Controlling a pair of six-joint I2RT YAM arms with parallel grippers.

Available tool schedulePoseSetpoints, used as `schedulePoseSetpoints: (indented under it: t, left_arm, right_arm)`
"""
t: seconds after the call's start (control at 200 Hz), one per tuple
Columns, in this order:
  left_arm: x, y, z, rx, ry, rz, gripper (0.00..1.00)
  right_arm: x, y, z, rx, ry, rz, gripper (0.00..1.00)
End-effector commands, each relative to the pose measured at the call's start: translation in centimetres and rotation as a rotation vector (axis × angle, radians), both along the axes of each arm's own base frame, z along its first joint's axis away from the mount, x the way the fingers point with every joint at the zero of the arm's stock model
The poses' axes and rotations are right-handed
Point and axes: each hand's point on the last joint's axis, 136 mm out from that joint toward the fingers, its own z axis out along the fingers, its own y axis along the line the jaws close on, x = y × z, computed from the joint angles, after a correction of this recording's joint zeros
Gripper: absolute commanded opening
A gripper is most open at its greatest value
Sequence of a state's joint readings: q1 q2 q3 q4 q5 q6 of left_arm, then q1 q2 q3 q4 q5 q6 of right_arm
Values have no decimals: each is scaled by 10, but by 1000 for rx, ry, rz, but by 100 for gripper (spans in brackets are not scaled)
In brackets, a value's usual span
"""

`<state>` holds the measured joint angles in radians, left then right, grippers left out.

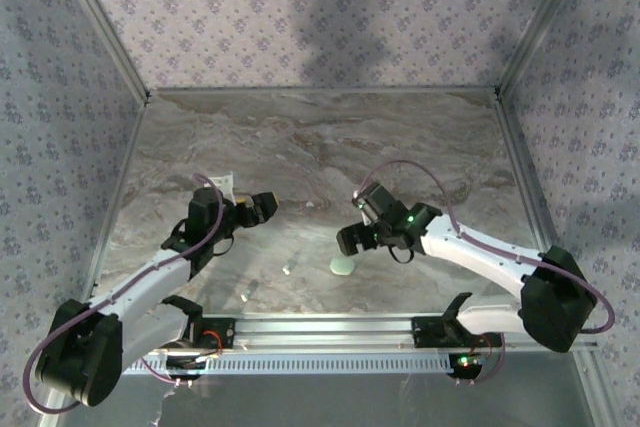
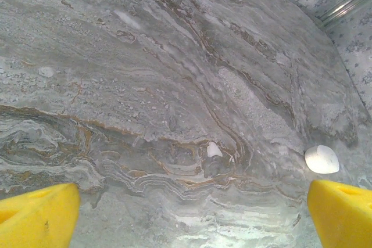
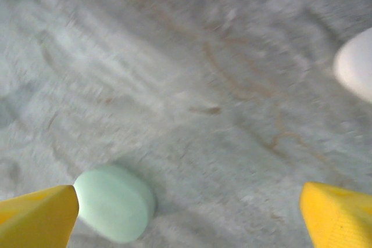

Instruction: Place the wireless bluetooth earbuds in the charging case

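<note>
A mint oval charging case (image 1: 342,266) lies on the marble table just below my right gripper (image 1: 350,239). In the blurred right wrist view the case (image 3: 115,201) sits beside the left yellow fingertip (image 3: 40,216). That gripper (image 3: 189,201) is open with nothing between its fingers. One tiny pale earbud (image 1: 287,270) lies left of the case, another (image 1: 247,296) nearer the front rail. My left gripper (image 1: 262,205) hovers open over bare marble. In the left wrist view a small white patch of the marble lies ahead of the open left gripper (image 2: 192,201), and a white oval pod (image 2: 321,159) lies by its right fingertip (image 2: 343,213).
A white rounded thing (image 3: 356,71) is cut off at the right edge of the right wrist view. Patterned walls with metal posts close the table (image 1: 320,147) on three sides. A metal rail (image 1: 330,327) runs along the near edge between the arm bases.
</note>
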<state>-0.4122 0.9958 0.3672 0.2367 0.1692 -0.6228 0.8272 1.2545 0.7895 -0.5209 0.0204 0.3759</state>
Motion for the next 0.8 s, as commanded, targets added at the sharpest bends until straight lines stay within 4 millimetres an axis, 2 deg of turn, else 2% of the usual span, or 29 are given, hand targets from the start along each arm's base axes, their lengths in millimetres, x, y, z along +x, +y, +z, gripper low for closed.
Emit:
schedulePoseSetpoints:
  t: [0.0,0.2,0.405,0.605,0.8]
  left_arm:
    - [2,-2,4,-24,-16,-5,100]
    - [3,-3,2,-22,-11,-6,100]
    - [3,-3,2,-21,-10,-6,100]
    - [3,-3,2,-21,-11,-9,100]
    - [2,-3,2,-23,-10,-9,100]
  right_arm:
    - [-30,4,-11,-34,61,121,99]
    - [-49,13,-22,-73,94,214,99]
    - [-57,24,-32,-125,112,279,100]
    - [-55,31,-45,-188,122,301,98]
    - [-45,26,-57,-284,121,269,90]
